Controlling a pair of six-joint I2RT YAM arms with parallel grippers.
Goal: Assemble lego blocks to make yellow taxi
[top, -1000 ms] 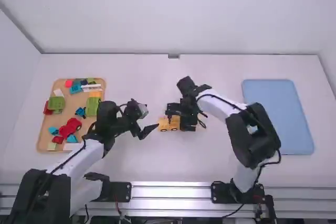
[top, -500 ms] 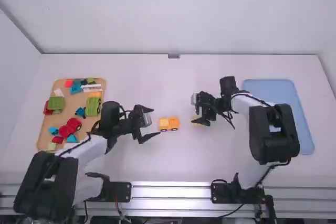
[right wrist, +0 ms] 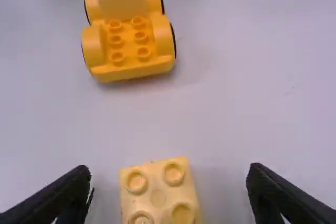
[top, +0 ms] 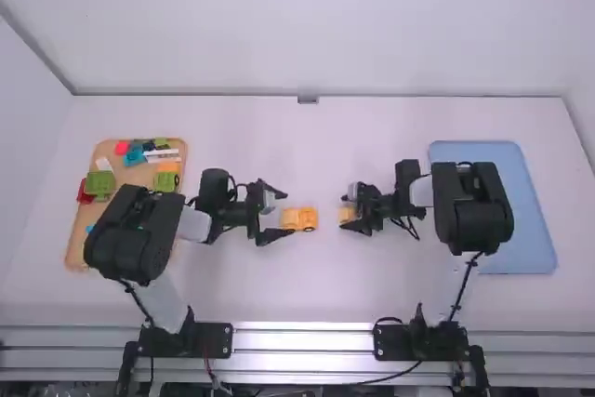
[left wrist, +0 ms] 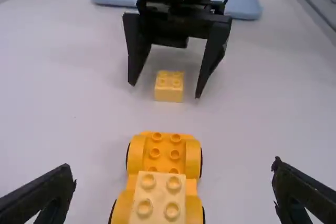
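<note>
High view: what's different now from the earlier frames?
The right claw has drawn back rightward from the yellow car and now stands open around the separate yellow block, not gripping it. The left claw has shifted slightly right, toward the car, and is open. The car, blue tray and wooden tray stayed put.

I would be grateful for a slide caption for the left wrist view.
The open right gripper straddles a lone yellow block beyond the car base, which carries another block.
</note>
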